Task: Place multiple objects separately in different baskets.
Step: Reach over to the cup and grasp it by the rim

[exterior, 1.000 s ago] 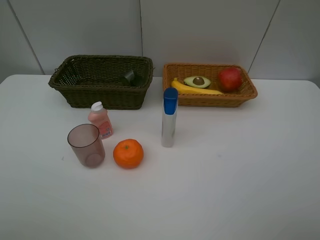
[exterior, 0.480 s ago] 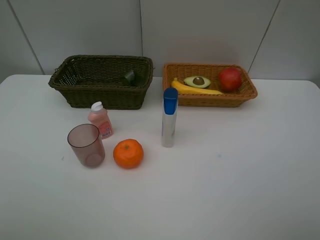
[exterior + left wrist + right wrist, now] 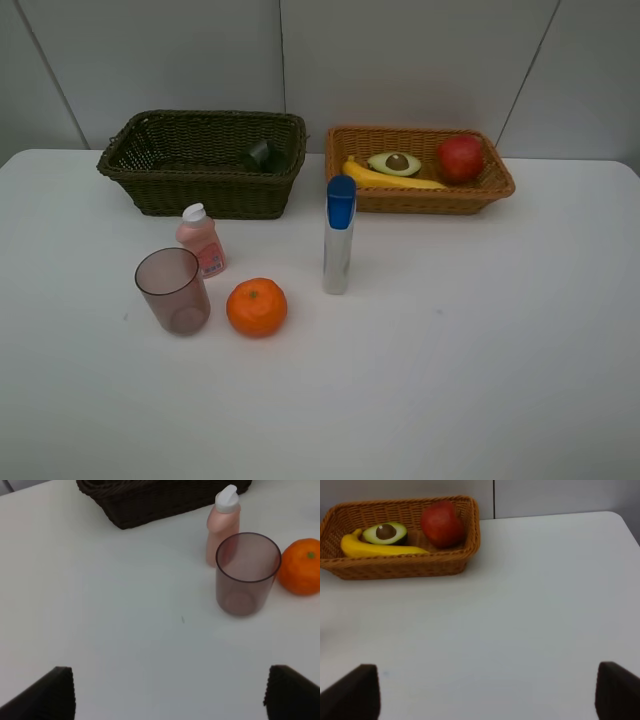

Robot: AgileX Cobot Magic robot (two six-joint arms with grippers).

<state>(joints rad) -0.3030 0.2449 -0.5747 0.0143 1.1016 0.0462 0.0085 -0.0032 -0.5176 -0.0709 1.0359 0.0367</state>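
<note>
High camera: a white table (image 3: 480, 350) with two baskets at the back and four things standing in front of them.
Dark basket (image 3: 210, 195): at the back on the left.
Green bottle (image 3: 260, 155): inside the dark basket, near its right end.
Light basket (image 3: 420, 200): at the back on the right, just beside the dark basket and not touching it.
Banana (image 3: 390, 180): lies along the front of the light basket.
Avocado half (image 3: 395, 162): behind the banana, pit side up.
Apple (image 3: 460, 157): at the right end of the light basket.
Pink bottle (image 3: 201, 240): upright on the table in front of the dark basket, white cap on.
Cup (image 3: 173, 290): upright, just in front of the pink bottle.
Orange (image 3: 256, 307): on the table just right of the cup, not touching it.
Tube (image 3: 338, 250): stands up with its blue cap on top, to the right of the orange.
Left gripper (image 3: 170, 697): spread wide, only bare table in its gap; the cup, pink bottle and orange are ahead of it.
Right gripper (image 3: 485, 695): spread wide, only bare table in its gap; the light basket is ahead of it.
</note>
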